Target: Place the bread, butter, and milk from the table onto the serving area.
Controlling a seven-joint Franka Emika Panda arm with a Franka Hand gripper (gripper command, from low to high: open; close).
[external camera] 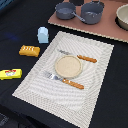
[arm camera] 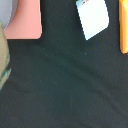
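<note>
In the exterior view the bread (external camera: 29, 50), a golden-orange loaf, lies on the dark table at the exterior view's left of the serving area (external camera: 97, 65). The milk (external camera: 43, 34) stands upright just beyond the bread. The butter (external camera: 10, 74), a flat yellow packet with a red label, lies nearer the front. The striped placemat carries a round tan plate (external camera: 67, 65), a fork (external camera: 64, 80) and a knife (external camera: 80, 57). The wrist view shows the milk (arm camera: 93, 17) and an edge of the bread (arm camera: 124, 27) on the dark table. My gripper shows only at the left edge of the wrist view.
A pinkish-brown board (external camera: 107, 29) at the back holds two grey pots (external camera: 65, 10) (external camera: 92, 12) and a tan bowl (external camera: 123, 16). Its corner (arm camera: 24, 20) shows in the wrist view, with a pale striped edge (arm camera: 3, 62) beside it.
</note>
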